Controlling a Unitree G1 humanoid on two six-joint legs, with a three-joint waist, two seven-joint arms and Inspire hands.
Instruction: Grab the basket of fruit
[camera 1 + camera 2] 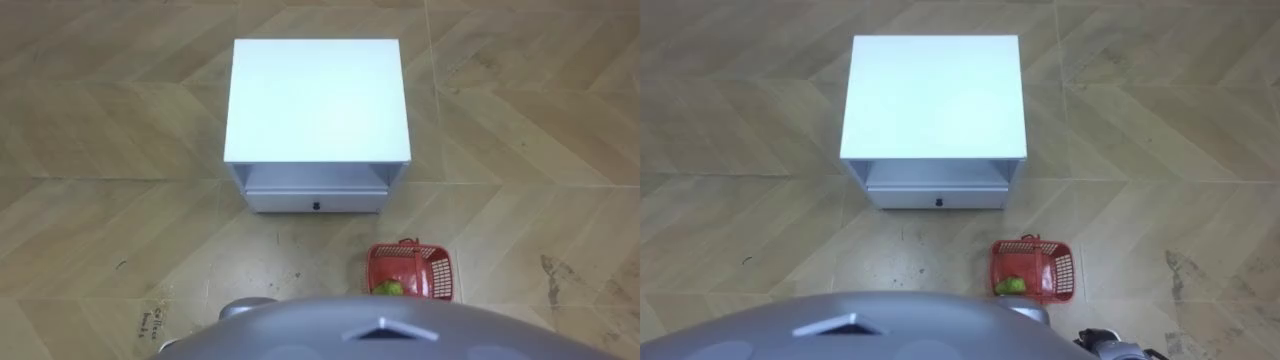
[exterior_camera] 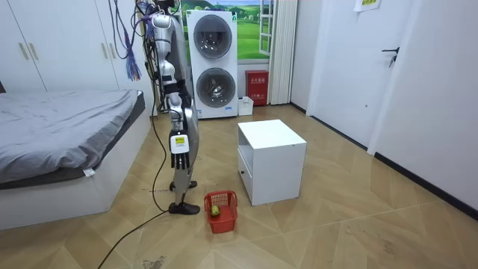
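One red basket (image 1: 438, 275), one green fruit (image 1: 389, 289) inside, one white cabinet (image 1: 316, 100) beyond

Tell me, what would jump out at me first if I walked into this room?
Probably the red basket on the wooden floor by the robot's feet, to its right, with a green fruit inside. Just ahead stands a white cabinet, its low drawer facing the robot.
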